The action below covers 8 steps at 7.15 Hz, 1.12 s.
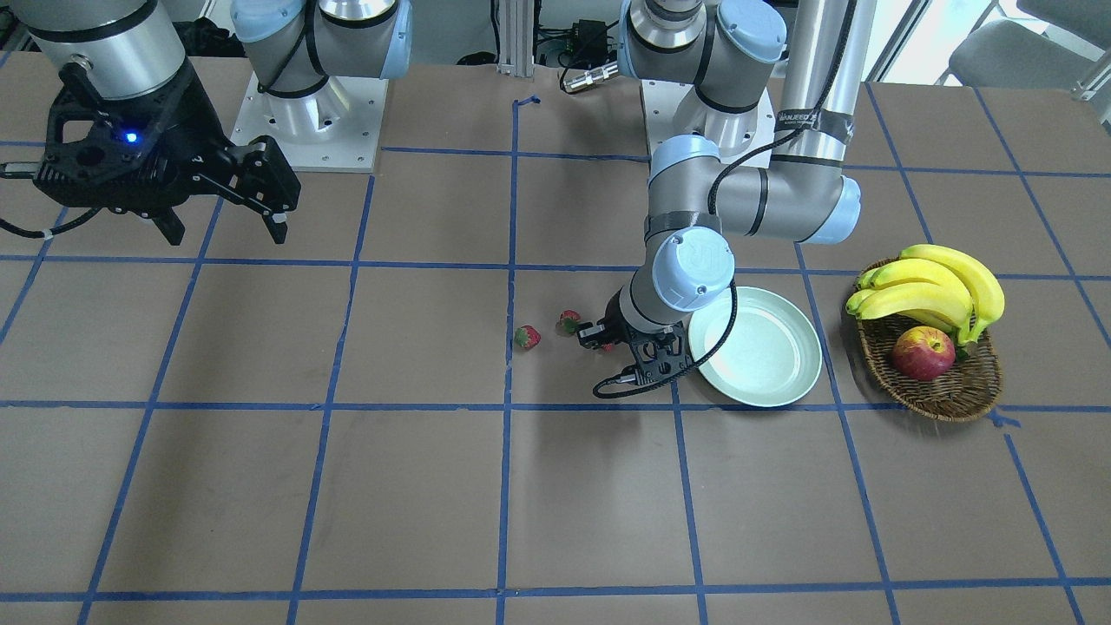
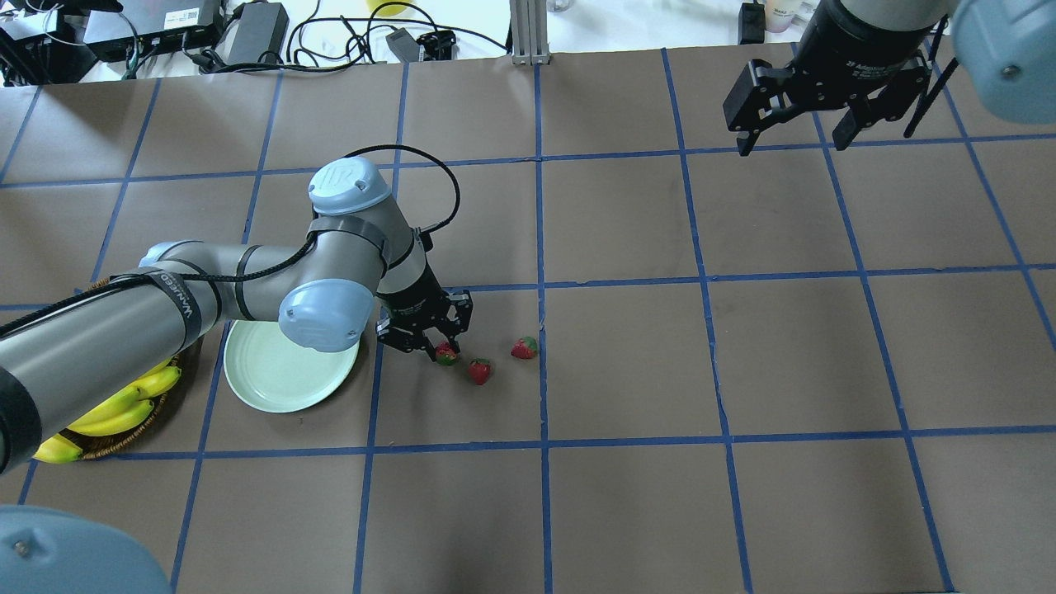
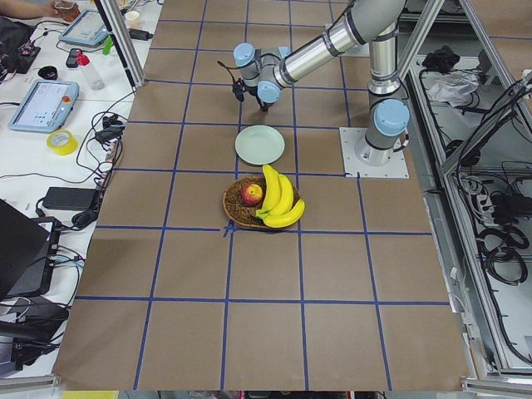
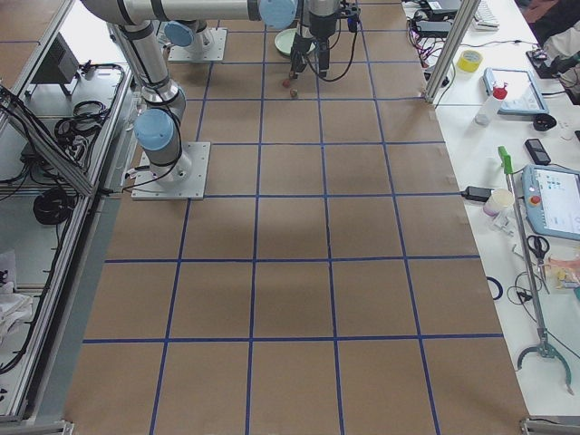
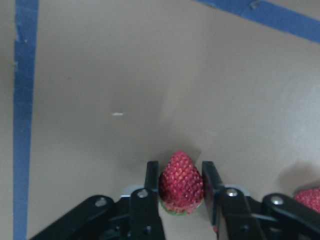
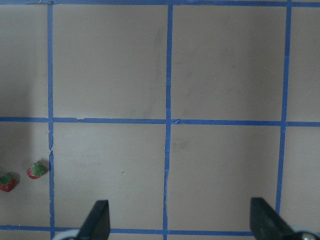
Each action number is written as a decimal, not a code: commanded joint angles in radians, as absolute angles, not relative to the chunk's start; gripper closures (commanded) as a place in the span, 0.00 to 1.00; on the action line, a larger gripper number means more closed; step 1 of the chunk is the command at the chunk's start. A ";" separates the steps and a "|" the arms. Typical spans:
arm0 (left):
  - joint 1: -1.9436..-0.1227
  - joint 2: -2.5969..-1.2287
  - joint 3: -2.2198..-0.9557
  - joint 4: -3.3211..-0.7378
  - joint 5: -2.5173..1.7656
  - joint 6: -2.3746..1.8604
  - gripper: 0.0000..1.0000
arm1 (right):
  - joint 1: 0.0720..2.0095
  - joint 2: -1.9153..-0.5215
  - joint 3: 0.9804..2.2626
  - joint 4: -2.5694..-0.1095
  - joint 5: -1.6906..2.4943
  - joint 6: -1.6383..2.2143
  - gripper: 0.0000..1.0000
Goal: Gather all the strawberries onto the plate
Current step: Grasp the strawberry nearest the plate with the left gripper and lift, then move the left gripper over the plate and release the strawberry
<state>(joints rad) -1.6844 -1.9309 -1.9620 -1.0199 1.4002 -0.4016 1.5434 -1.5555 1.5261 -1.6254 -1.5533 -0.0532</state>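
A strip of table (image 2: 388,396) separates the left end effector (image 2: 443,351) from the plate (image 2: 272,384); two strawberries (image 2: 480,371) crowd its other side.

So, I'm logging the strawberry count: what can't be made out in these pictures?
Front view: the left tool hides most of the strawberry in it.
Overhead: the left arm covers most of the basket and all of the apple.
Right wrist view: only two strawberries show, by the left edge.
Side views: strawberries too small to count.
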 commanded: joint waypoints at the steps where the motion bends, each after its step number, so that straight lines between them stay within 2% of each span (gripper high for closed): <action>1: -1.674 -1.896 -1.863 -1.067 1.431 -0.393 1.00 | 1.545 -1.557 1.531 -1.628 -1.554 -0.052 0.00; 3: -1.626 -1.884 -1.703 -1.269 1.611 -0.346 1.00 | 1.546 -1.559 1.537 -1.649 -1.548 -0.052 0.00; 4: -1.573 -1.872 -1.691 -1.311 1.690 -0.212 1.00 | 1.546 -1.559 1.537 -1.649 -1.552 -0.052 0.00; 6: -1.444 -1.871 -1.742 -1.310 1.695 -0.067 1.00 | 1.548 -1.559 1.537 -1.649 -1.552 -0.052 0.00; 8: -1.338 -1.878 -1.848 -1.269 1.713 -0.002 1.00 | 1.548 -1.559 1.539 -1.649 -1.552 -0.052 0.00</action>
